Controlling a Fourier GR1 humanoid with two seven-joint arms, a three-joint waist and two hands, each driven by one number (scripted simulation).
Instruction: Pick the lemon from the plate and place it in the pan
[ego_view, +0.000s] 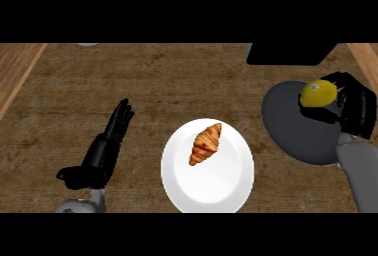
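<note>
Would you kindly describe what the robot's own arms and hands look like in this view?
Both forearms are grey with a smooth, rounded casing; the right forearm shows more of it than the left forearm. Each ends in a black hand: the left hand has long, slender, segmented fingers, and the right hand looks blockier. No cables or sleeves are visible.

Croissant (205, 144) on plate (210, 192) at ctr; pan (291, 127) to its right w/ lemon (317, 93) over it.

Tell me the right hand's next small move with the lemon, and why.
Probably lower slightly and open the fingers: the right hand holds the lemon over the dark pan, away from the white plate, so only the release seems left.
</note>
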